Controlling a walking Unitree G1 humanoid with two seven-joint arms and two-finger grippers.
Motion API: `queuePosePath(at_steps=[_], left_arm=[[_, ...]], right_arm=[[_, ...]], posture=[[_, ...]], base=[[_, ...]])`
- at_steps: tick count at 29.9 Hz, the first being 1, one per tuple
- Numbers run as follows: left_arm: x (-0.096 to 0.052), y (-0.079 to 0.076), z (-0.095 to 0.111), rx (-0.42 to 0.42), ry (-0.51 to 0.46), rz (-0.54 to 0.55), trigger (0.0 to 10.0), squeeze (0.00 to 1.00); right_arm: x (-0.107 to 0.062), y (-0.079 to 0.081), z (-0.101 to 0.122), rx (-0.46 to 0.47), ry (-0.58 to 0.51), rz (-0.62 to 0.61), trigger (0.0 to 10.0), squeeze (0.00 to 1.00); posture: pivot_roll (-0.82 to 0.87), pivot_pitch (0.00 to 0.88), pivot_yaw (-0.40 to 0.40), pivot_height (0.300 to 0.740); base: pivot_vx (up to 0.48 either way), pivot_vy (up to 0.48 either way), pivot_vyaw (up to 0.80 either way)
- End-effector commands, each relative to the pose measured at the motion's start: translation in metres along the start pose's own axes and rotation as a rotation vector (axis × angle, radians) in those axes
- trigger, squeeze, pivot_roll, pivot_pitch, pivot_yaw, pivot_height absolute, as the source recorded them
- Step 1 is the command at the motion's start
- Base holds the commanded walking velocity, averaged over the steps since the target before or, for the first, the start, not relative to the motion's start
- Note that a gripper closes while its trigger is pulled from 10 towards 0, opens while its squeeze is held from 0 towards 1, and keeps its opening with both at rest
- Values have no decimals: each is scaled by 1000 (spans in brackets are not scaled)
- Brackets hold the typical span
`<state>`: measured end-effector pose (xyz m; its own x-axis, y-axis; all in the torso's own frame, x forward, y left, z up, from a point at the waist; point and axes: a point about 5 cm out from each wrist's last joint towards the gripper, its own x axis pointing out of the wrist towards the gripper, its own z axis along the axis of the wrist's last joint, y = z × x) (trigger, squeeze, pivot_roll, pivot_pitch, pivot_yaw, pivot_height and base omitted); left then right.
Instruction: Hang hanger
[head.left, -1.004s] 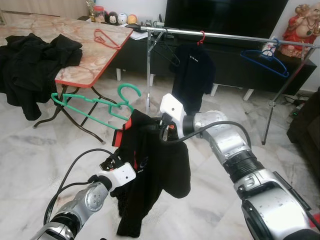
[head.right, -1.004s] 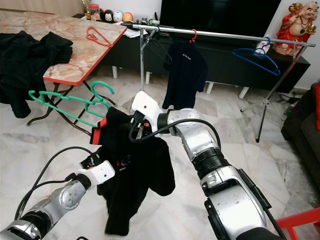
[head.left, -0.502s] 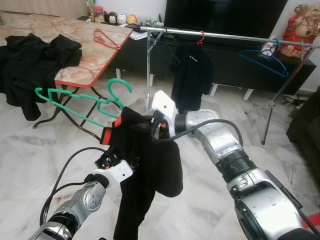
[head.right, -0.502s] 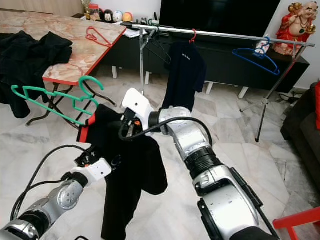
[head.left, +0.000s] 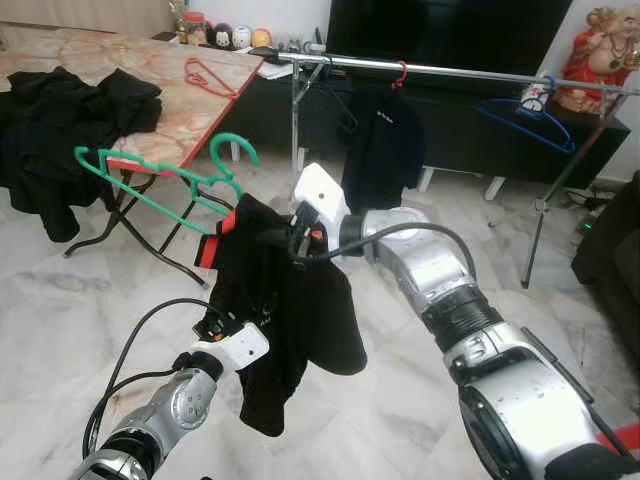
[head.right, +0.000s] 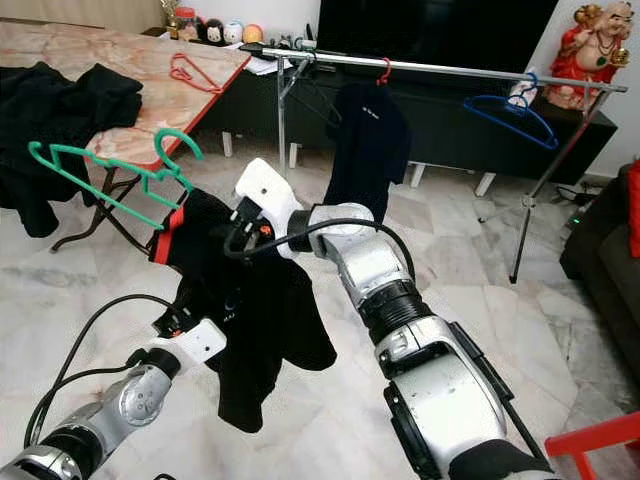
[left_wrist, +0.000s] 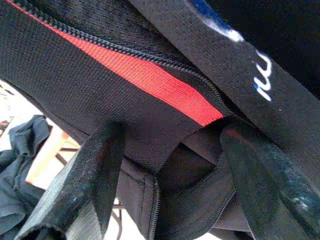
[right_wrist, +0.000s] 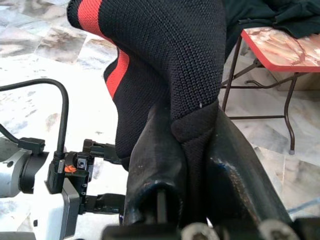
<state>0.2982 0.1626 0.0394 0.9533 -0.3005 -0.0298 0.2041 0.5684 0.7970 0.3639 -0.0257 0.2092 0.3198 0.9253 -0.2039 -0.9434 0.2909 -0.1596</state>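
Note:
A black shirt (head.left: 290, 310) with red collar trim hangs in mid-air in front of me. A green hanger (head.left: 150, 182) sticks out to the left of its collar, hook (head.left: 235, 152) upward. My right gripper (head.left: 291, 238) is shut on the shirt's fabric near the collar; the right wrist view shows the cloth (right_wrist: 190, 75) pinched between the fingers (right_wrist: 150, 150). My left gripper (head.left: 215, 322) sits lower at the shirt's left edge. In the left wrist view its fingers (left_wrist: 97, 165) stand open against the red-striped fabric (left_wrist: 165, 85).
A metal clothes rail (head.left: 450, 72) stands behind, carrying a black shirt on a red hanger (head.left: 385, 140), a black hanger (head.left: 335, 105) and a blue hanger (head.left: 525, 115). On the left, a folding table (head.left: 160, 135) holds black clothes (head.left: 60, 110) and a red hanger (head.left: 210, 75). Marble floor lies all around.
The right gripper has lifted the shirt and green hanger a little higher, and the shirt's lower end has come up off the bottom of the view. The left gripper stays by the shirt.

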Motion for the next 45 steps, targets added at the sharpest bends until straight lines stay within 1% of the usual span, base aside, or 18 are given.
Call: queuePosePath(at_steps=[1,3,5,7,8,16,17,19,20,21,22,23,45], left_arm=[[1,2,2,11,-8,26,10000,0],[2,6,1,20,-6,62,10000,0],[3,8,1,23,-5,75,10000,0],[3,12,0,40,-3,113,10000,0],[3,16,-1,43,1,148,10000,0],[2,22,-2,47,7,205,10000,0],[2,21,-3,45,9,205,7922,0],[2,21,-3,45,11,206,7922,0],[2,21,-3,47,12,207,2784,0],[2,21,-3,47,12,207,2784,0],[1,20,-3,48,12,208,1176,0],[1,20,-4,46,14,208,0,0],[0,19,-7,28,51,206,0,0]], right_arm=[[-1,-3,15,-16,-48,-1,0,0],[0,-1,14,-17,-48,11,0,0],[0,-1,13,-16,-47,14,0,0],[0,0,11,-18,-42,23,0,0],[-1,1,10,-20,-40,32,0,0],[-2,2,8,-20,-36,38,0,0],[-3,2,7,-20,-35,38,0,0],[-3,2,7,-19,-35,38,0,0],[-3,3,7,-19,-35,41,0,0],[-3,3,7,-19,-35,41,0,0],[-3,3,7,-19,-35,43,0,0],[-3,4,6,-20,-35,47,0,0],[-4,7,5,-18,-34,71,0,0]], posture=[[9,0,-100,740],[8,0,-100,740],[8,0,-100,740],[8,0,-100,740],[8,0,-100,740],[10,0,-101,740],[10,0,-101,740],[10,0,-101,740],[10,0,-101,740],[10,0,-101,740],[10,0,-101,740],[10,0,-102,740],[8,0,-99,740]], base=[[0,0,0],[0,0,0],[0,0,0],[0,0,0],[0,0,0],[0,0,0],[0,0,0],[0,0,0],[0,0,0],[0,0,0],[0,0,0],[0,0,0],[0,0,0]])
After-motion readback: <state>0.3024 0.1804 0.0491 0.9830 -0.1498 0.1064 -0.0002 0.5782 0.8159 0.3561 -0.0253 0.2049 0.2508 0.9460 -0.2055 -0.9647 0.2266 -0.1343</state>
